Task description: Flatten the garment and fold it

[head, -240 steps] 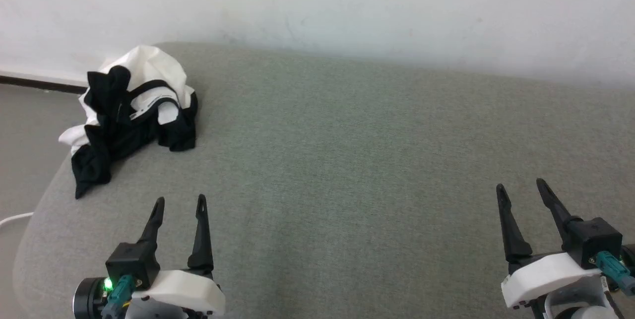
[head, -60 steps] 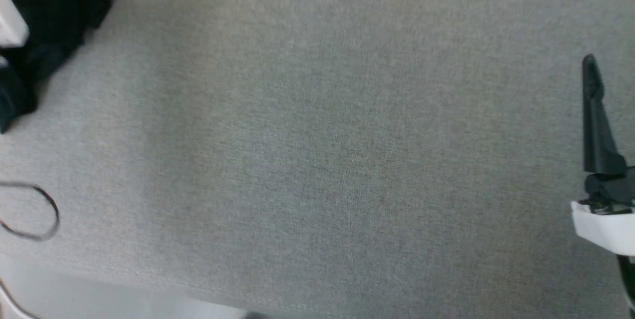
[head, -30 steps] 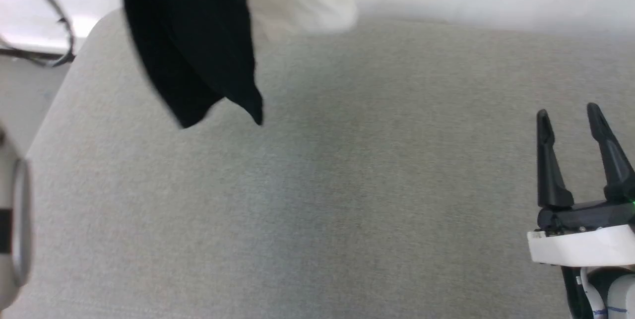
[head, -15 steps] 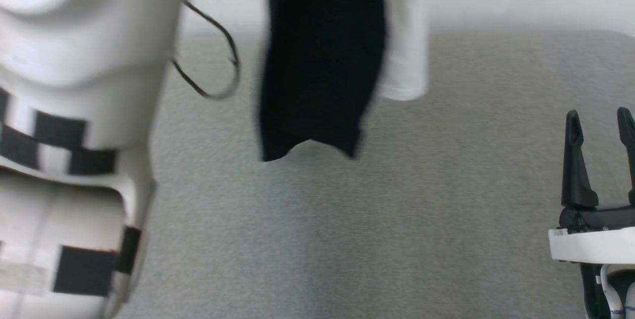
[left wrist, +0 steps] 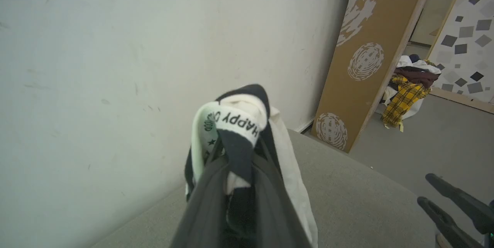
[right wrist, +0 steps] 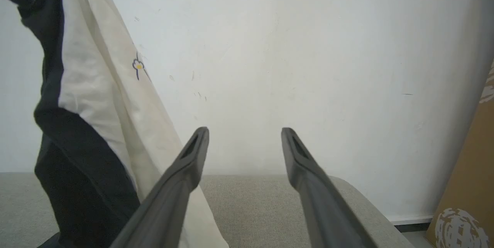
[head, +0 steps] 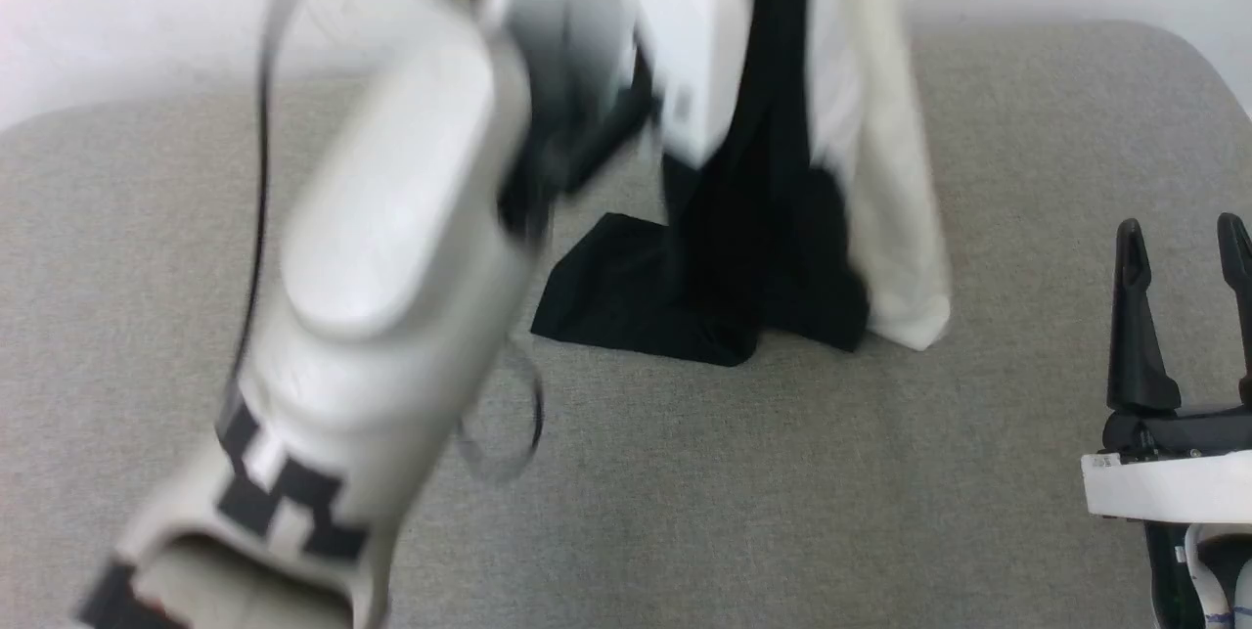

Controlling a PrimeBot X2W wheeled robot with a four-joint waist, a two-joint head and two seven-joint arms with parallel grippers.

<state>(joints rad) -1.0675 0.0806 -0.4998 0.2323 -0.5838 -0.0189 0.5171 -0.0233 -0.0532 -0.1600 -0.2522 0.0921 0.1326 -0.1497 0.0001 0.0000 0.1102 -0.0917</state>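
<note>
The left gripper pinches the shirt at the neck, so it hangs long and upright, lower end touching the pad, near and left of the spread, empty right gripper.

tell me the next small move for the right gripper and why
Probably bring the open right gripper over to pinch the white edge of the garment, since it hangs bunched from the left gripper, its black end pooled on the grey surface.
</note>
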